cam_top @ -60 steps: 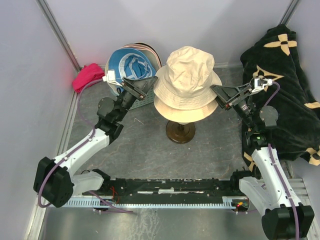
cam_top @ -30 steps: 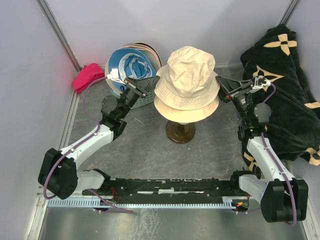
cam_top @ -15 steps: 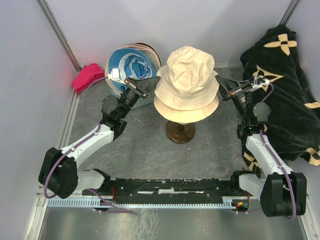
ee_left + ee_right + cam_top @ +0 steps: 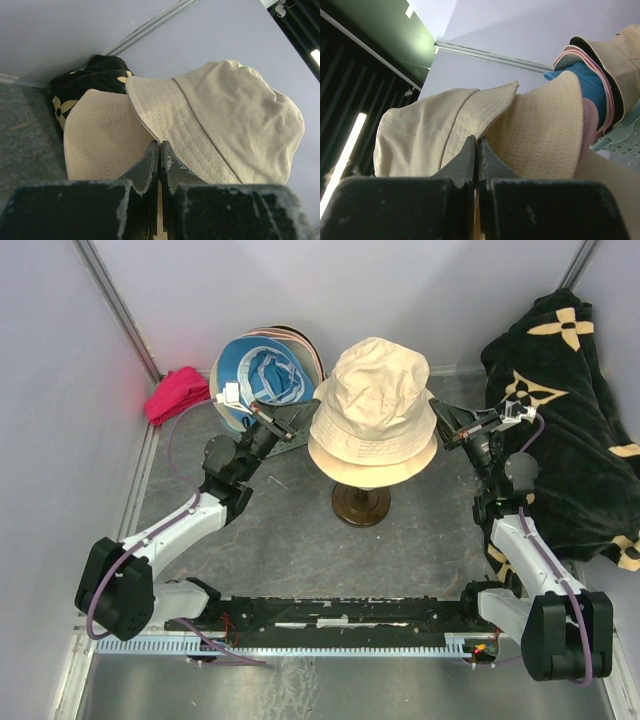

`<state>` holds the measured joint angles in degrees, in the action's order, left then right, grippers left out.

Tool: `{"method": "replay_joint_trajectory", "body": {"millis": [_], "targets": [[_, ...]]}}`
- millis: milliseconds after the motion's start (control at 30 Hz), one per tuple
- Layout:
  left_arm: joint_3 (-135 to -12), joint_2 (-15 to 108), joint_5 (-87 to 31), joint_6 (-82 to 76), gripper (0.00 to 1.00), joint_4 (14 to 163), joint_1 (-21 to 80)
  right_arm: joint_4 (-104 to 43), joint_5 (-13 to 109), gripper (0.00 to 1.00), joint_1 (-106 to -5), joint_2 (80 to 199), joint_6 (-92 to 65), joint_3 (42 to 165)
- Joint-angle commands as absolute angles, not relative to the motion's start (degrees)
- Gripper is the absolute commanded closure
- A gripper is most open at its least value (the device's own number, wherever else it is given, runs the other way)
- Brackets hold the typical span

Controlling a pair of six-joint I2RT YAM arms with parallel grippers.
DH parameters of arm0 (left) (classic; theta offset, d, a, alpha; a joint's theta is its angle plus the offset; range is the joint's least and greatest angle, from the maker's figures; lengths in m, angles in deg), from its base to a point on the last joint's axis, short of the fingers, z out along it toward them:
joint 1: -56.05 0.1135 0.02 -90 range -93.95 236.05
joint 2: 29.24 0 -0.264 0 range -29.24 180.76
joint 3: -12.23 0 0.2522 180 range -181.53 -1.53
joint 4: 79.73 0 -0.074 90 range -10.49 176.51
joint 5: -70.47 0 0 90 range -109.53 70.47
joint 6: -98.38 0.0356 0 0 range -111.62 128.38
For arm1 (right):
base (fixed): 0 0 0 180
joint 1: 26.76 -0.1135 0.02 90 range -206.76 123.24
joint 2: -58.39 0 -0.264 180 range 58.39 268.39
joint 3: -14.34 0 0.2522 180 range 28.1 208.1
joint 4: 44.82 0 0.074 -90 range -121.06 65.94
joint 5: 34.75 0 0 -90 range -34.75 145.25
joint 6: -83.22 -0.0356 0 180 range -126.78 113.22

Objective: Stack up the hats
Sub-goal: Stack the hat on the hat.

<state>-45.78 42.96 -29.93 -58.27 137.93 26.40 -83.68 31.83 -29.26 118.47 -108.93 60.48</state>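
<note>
A cream hat [image 4: 375,390] sits on top of a second cream hat [image 4: 372,462] on a brown stand [image 4: 361,505] in the middle of the table. My left gripper [image 4: 306,416] is shut on the top hat's left brim, and its fingertips [image 4: 160,146] pinch the stitched brim edge [image 4: 165,120]. My right gripper [image 4: 438,412] is shut on the right brim, its tips [image 4: 476,141] meeting on the cream fabric [image 4: 470,110]. Behind the left gripper a pile of other hats, a blue one [image 4: 262,370] uppermost, rests in a basket.
The pale green basket [image 4: 292,443] stands at the back left, and the blue, pink and tan brims [image 4: 592,85] show in the right wrist view. A magenta cloth [image 4: 176,393] lies by the left wall. A black flower-marked cloth [image 4: 570,410] covers the right side.
Both grippers moved in to the cream hat's brim and went from open to shut on it, one at each side. The hat's brim has not lifted.
</note>
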Motion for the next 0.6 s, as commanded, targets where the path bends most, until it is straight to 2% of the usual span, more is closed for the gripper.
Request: {"method": "replay_joint_trajectory", "body": {"millis": [0,567], "targets": [[-43.23,40.95,-29.25,-59.41,0.97,137.57,26.35,-84.01,31.78,0.98,-28.92,116.81,-107.77,58.80],[-38.45,41.39,-29.08,-58.27,0.97,134.70,26.36,-79.41,32.58,0.98,-27.95,115.31,-104.99,53.47]]}}
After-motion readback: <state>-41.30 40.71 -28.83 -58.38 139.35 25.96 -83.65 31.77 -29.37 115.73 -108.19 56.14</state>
